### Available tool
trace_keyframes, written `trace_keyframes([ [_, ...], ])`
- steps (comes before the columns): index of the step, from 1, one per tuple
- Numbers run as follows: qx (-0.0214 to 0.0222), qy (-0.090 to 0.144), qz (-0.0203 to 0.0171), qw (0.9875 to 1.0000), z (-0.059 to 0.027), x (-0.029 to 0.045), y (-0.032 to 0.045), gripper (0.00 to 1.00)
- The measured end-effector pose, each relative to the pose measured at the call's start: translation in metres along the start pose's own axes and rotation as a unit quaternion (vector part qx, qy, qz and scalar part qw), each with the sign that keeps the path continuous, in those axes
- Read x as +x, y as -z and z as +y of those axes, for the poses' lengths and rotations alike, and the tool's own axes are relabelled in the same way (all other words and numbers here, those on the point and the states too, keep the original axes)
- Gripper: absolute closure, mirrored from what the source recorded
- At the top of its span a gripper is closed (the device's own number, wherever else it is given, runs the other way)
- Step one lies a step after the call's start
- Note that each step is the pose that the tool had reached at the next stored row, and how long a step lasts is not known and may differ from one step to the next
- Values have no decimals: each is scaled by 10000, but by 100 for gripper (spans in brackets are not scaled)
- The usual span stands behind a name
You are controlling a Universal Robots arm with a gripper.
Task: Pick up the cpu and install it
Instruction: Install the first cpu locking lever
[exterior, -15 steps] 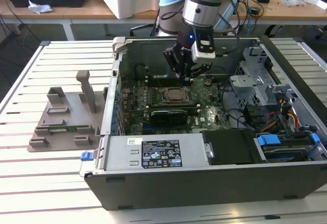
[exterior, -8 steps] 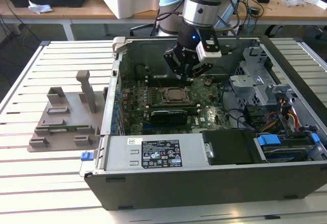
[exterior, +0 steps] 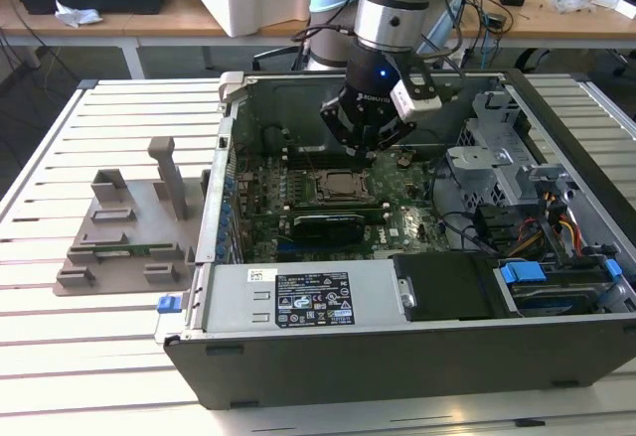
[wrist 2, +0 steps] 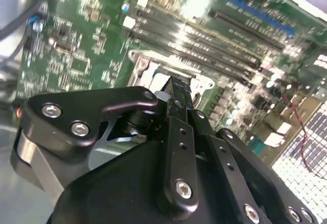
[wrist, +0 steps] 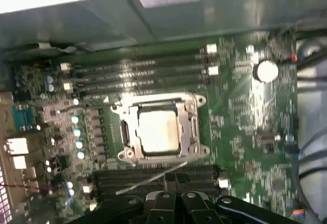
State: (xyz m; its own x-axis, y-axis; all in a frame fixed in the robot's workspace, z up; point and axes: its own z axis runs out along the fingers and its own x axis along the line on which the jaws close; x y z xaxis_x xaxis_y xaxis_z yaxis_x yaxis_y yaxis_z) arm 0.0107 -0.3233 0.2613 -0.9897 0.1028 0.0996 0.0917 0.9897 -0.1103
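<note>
Black metal gripper [wrist 2: 176, 94], jaws closed and empty as far as I can tell, hangs above the seated silvery square cpu [wrist: 158, 130]; check flush seating in the metal-framed socket [wrist: 194, 127].

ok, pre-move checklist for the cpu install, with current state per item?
1. cpu in the socket: ok, its silvery top sits inside the frame in the first wrist view.
2. cpu seated flat and square: cannot tell, though it looks level.
3. tool off the cpu: ok, in the exterior view it hangs above the socket area, apart from the chip.
4. tool carrying nothing: ok.
5. Memory slots beside the socket free of loose parts: ok.
6. Grey holder tray outside the case: ok, it lies on the table at the exterior view's left.
</note>
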Motion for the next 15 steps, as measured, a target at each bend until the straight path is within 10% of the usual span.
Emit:
trace_keyframes([
  [2,-324,123,21,9994,0,0,0,89],
  [5,-558,246,34,9981,0,0,0,89],
  [13,-535,807,9,9953,0,1,0,89],
  [15,-538,801,-130,9952,0,1,-3,89],
])
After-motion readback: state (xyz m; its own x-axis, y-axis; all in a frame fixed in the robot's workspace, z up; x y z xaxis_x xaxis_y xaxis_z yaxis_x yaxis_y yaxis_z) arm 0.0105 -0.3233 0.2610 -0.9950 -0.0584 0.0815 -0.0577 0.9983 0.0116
